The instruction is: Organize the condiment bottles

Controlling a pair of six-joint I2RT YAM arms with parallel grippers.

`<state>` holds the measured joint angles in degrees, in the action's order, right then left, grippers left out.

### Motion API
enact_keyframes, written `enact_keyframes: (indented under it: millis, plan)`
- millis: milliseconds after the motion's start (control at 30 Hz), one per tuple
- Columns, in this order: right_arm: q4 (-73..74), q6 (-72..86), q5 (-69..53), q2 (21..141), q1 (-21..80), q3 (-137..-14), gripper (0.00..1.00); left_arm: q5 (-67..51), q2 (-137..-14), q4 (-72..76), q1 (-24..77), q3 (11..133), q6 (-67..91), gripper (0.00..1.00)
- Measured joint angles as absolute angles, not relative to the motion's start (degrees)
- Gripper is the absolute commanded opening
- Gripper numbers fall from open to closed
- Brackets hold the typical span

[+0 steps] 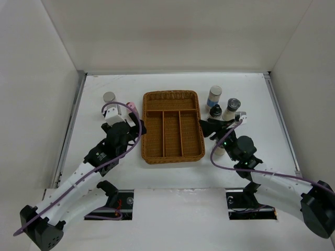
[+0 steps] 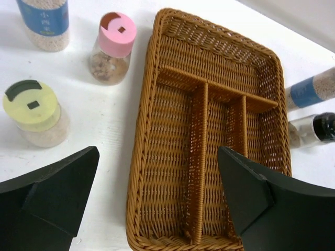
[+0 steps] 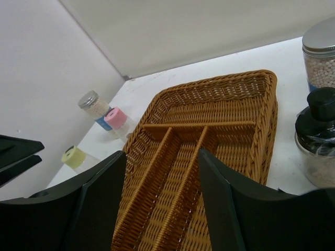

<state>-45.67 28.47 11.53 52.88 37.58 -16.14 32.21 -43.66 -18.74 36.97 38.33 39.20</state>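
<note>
The wicker tray point(image 1: 152, 141) lies mid-table with all its compartments empty. Left of it stand a silver-capped blue-label bottle point(image 1: 109, 97), a pink-capped bottle point(image 1: 132, 106) and, in the left wrist view, a pale-yellow-capped bottle point(image 2: 35, 112). Right of it stand a silver-capped bottle point(image 1: 213, 95) and two black-capped bottles point(image 1: 215, 111) point(image 1: 232, 107). A pale bottle point(image 1: 222, 151) is partly hidden under the right arm. My left gripper point(image 1: 138, 130) is open and empty over the tray's left edge point(image 2: 157, 193). My right gripper point(image 1: 208, 129) is open and empty over the tray's right edge point(image 3: 162, 198).
White walls close the table on the left, back and right. The right wrist view shows the silver-capped bottle point(image 3: 320, 57) and a black-capped bottle point(image 3: 319, 138) close beside the right finger.
</note>
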Motion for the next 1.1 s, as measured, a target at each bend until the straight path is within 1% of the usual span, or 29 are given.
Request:
enact_keyframes:
  millis: [200,300,333,400,500,533,567,600,633,667,700,733,767,867,900,967,1000,1033,1100]
  plan:
    - [-45.7,28.2,11.5,52.8,37.6,-16.2,0.64,33.6,-43.6,-16.5,33.8,38.4,36.9,1.0]
    - [-45.7,28.3,11.5,53.1,37.6,-16.4,0.63,34.9,-46.3,-15.2,33.4,40.3,34.8,1.0]
    - [-45.7,28.3,11.5,53.3,37.6,-16.6,0.59,35.9,-47.8,-14.5,33.4,41.4,34.1,1.0]
    - [-45.6,28.1,11.5,53.8,37.6,-17.0,0.48,38.0,-50.7,-12.5,33.3,43.2,32.7,1.0]
    - [-45.0,27.9,11.5,54.4,37.6,-18.0,0.25,40.4,-54.9,-8.3,32.6,45.4,30.1,1.0]
    - [-44.5,28.0,11.6,54.4,37.7,-18.6,0.21,40.6,-55.9,-6.5,32.3,45.7,29.3,1.0]
    - [-44.0,28.0,12.0,54.4,37.7,-19.0,0.19,40.6,-56.5,-4.7,32.2,45.8,28.6,0.99]
    - [-43.8,28.1,12.7,54.4,37.9,-19.3,0.19,40.4,-57.0,-3.0,31.8,45.8,27.8,0.83]
    - [-43.5,28.3,13.4,54.4,38.0,-19.4,0.2,40.2,-57.5,-1.5,31.4,45.9,27.3,0.49]
    - [-43.1,28.2,14.0,54.3,38.0,-19.5,0.21,39.9,-58.2,-0.3,31.0,46.4,26.7,0.31]
    - [-42.5,28.2,14.7,54.2,38.0,-19.5,0.23,39.7,-59.2,0.8,30.6,47.2,25.9,0.28]
    - [-41.9,28.3,15.1,54.2,38.0,-19.5,0.25,39.6,-60.6,1.7,30.0,48.3,25.2,0.3]
    - [-41.4,28.3,15.5,54.1,38.0,-19.5,0.28,39.3,-62.0,2.3,29.3,49.4,24.7,0.37]
    - [-40.5,28.3,16.1,54.2,38.0,-19.6,0.42,39.1,-65.7,3.2,26.9,52.1,24.0,0.69]
    - [-40.4,28.3,16.1,54.2,38.0,-19.6,0.48,39.1,-66.9,3.2,25.8,52.8,24.0,0.77]
    - [-40.3,28.1,16.3,54.6,38.0,-19.9,0.6,39.1,-69.4,2.6,23.3,54.3,24.1,0.84]
    - [-40.3,28.1,16.4,54.9,38.0,-20.0,0.65,39.0,-70.8,1.9,22.1,55.2,24.0,0.86]
    - [-40.3,28.1,16.6,55.3,38.1,-20.1,0.68,39.0,-71.9,1.3,21.1,56.0,24.0,0.87]
    - [-40.3,28.0,17.1,55.9,38.2,-20.2,0.71,38.9,-74.1,0.3,19.2,57.2,24.1,0.87]
